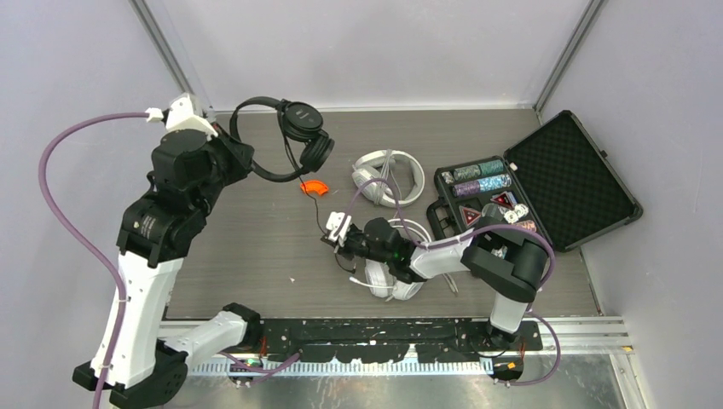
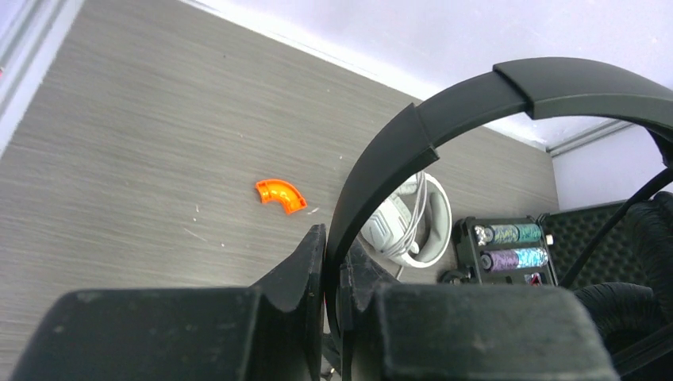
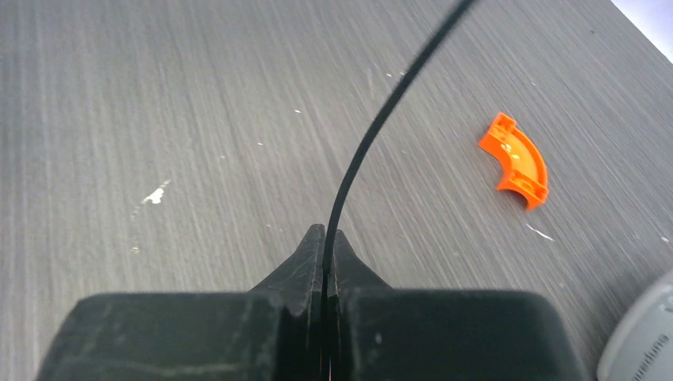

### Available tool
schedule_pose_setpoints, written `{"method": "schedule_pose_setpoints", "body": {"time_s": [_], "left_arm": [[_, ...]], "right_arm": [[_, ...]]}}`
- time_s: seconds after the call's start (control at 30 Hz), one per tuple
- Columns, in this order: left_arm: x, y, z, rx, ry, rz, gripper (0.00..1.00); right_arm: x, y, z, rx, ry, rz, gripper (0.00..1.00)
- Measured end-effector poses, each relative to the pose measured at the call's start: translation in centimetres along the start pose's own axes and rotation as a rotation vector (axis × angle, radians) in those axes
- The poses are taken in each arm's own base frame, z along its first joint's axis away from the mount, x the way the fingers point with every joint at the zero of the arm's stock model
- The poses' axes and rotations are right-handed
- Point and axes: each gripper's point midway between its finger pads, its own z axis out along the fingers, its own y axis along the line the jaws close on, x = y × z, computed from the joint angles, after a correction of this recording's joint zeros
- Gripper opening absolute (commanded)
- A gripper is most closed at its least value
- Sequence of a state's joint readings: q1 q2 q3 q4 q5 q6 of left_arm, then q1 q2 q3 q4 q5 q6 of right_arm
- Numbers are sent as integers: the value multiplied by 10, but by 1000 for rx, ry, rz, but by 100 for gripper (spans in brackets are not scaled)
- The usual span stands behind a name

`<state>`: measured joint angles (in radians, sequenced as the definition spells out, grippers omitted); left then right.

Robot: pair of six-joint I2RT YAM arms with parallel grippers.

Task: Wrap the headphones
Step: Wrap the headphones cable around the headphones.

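Observation:
The black headphones (image 1: 294, 136) hang above the back left of the table. My left gripper (image 1: 239, 156) is shut on their headband (image 2: 444, 111), which passes between the jaws of the left gripper (image 2: 335, 238). Their black cord (image 1: 317, 204) runs down to my right gripper (image 1: 332, 234), low over the table's middle. In the right wrist view the right gripper (image 3: 325, 234) is shut on this thin cord (image 3: 373, 135). One white pair of headphones (image 1: 388, 177) lies mid-table; another white pair (image 1: 394, 277) lies partly under my right arm.
An orange curved plastic piece (image 1: 314, 187) lies on the table between the grippers, and the orange piece (image 3: 520, 159) also shows in the right wrist view. An open black foam-lined case (image 1: 563, 170) with chips stands at the right. White walls close the back and sides.

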<state>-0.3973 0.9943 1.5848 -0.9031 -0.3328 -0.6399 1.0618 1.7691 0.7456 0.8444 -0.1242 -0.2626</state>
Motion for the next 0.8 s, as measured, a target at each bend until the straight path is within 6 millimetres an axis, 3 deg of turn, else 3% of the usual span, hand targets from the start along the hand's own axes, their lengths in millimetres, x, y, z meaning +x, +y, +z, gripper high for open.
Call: {"method": "schedule_pose_setpoints", "body": {"time_s": [0.13, 0.23, 0.47, 0.8], "left_arm": [[-18, -5, -4, 8, -37, 32, 0], [-21, -12, -6, 37, -33, 56, 0], [-7, -24, -16, 140, 84, 216, 0], [19, -12, -34, 214, 220, 498, 0]], "right_arm": [[4, -14, -4, 47, 0, 31, 1], [0, -27, -4, 85, -25, 63, 1], [-6, -61, -11, 155, -84, 187, 1], [-12, -98, -16, 236, -134, 373, 1]]}}
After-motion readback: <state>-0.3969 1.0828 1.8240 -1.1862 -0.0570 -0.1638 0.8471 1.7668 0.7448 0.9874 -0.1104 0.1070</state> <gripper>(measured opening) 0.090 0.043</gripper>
